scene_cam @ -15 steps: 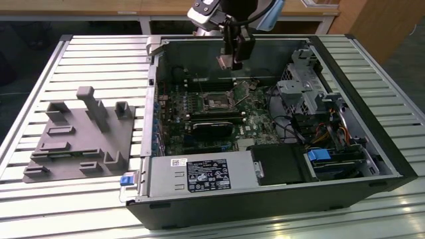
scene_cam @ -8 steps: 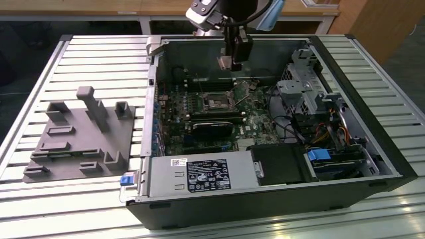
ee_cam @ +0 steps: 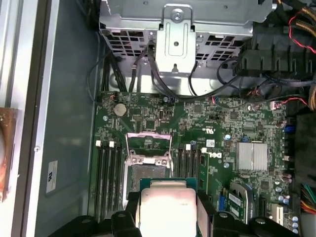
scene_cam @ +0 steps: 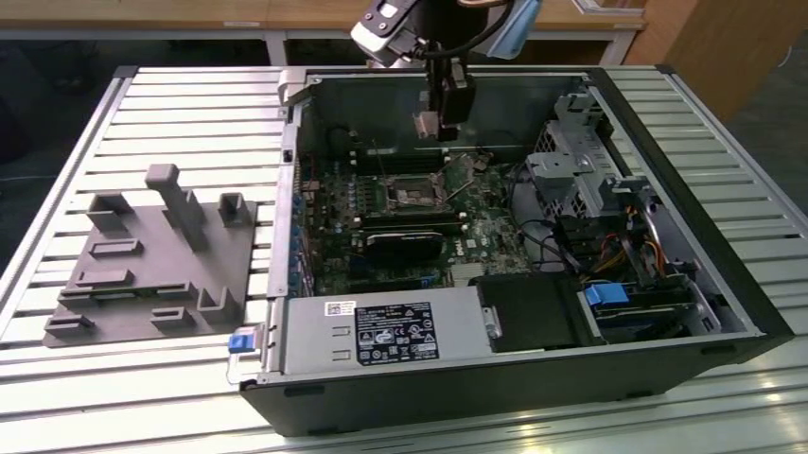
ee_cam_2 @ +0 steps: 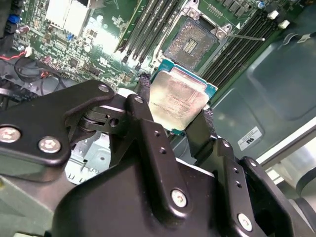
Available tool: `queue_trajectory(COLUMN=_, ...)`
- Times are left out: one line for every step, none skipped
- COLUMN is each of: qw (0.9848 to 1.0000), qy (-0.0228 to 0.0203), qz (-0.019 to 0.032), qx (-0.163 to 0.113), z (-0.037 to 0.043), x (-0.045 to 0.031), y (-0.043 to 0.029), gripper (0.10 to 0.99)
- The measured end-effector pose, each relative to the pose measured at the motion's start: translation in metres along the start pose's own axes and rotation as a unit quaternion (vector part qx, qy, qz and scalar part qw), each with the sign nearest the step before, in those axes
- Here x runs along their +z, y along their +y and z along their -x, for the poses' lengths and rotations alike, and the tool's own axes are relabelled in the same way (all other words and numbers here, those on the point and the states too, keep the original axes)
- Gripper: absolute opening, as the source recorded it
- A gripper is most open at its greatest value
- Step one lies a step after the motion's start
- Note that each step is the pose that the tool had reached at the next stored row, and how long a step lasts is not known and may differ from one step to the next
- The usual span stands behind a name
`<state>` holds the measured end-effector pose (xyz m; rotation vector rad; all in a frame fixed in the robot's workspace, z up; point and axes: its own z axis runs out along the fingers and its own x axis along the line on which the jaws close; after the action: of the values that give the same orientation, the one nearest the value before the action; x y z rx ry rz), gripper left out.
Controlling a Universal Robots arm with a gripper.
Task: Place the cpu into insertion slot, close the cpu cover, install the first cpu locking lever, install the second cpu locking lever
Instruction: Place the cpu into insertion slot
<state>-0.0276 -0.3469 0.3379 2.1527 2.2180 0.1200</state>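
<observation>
Tool (ee_cam_2: 175, 101) clamped on cpu (ee_cam: 165, 210) edges above insertion slot (ee_cam_2: 192, 42); corner orientation probably unclear from here, so square up, lower flat, no force.

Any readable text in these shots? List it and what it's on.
None readable enough to quote.
Power supply label: print too small.
Case wall sticker: blurred.
Circuit board white print: too small.
Chip in the tool: faint marks, unreadable.
</observation>
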Motion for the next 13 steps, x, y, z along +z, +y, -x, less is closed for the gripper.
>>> queue_trajectory(qw=1.0, qy=-0.0001, qz=0.0, qx=0.001, z=0.0, x=0.0017, y=-0.0002, gripper=0.537)
queue_trajectory(qw=1.0, qy=-0.0001, qz=0.0001, qx=0.002, z=0.0001, x=0.0032, y=-0.0003, gripper=0.537)
queue_trajectory(qw=1.0, qy=-0.0002, qz=0.0001, qx=0.002, z=0.0001, x=0.0046, y=-0.0004, gripper=0.537)
queue_trajectory(qw=1.0, qy=-0.0005, qz=0.0002, qx=0.003, z=0.0001, x=0.006, y=-0.0006, gripper=0.537)
queue_trajectory(qw=1.0, qy=-0.0009, qz=0.0002, qx=0.003, z=0.0001, x=0.0076, y=-0.0007, gripper=0.537)
queue_trajectory(qw=1.0, qy=-0.0012, qz=0.0002, qx=0.004, z=0.0002, x=0.0093, y=-0.0008, gripper=0.537)
queue_trajectory(qw=1.0, qy=-0.0017, qz=0.0002, qx=0.004, z=0.0002, x=0.0108, y=-0.001, gripper=0.537)
queue_trajectory(qw=1.0, qy=-0.0025, qz=0.0002, qx=0.005, z=0.0002, x=0.0122, y=-0.0011, gripper=0.537)
queue_trajectory(qw=1.0, qy=-0.003, qz=0.0001, qx=0.005, z=0.0003, x=0.0133, y=-0.0012, gripper=0.537)
queue_trajectory(qw=1.0, qy=-0.0031, qz=0.0001, qx=0.006, z=0.0003, x=0.0142, y=-0.0013, gripper=0.537)
queue_trajectory(qw=1.0, qy=-0.0031, qz=0.0001, qx=0.006, z=0.0003, x=0.015, y=-0.0014, gripper=0.537)
queue_trajectory(qw=1.0, qy=-0.0032, qz=0.0, qx=0.006, z=0.0003, x=0.0158, y=-0.0015, gripper=0.537)
queue_trajectory(qw=1.0, qy=-0.0031, qz=-0.0004, qx=0.006, z=0.0003, x=0.0166, y=-0.0016, gripper=0.537)
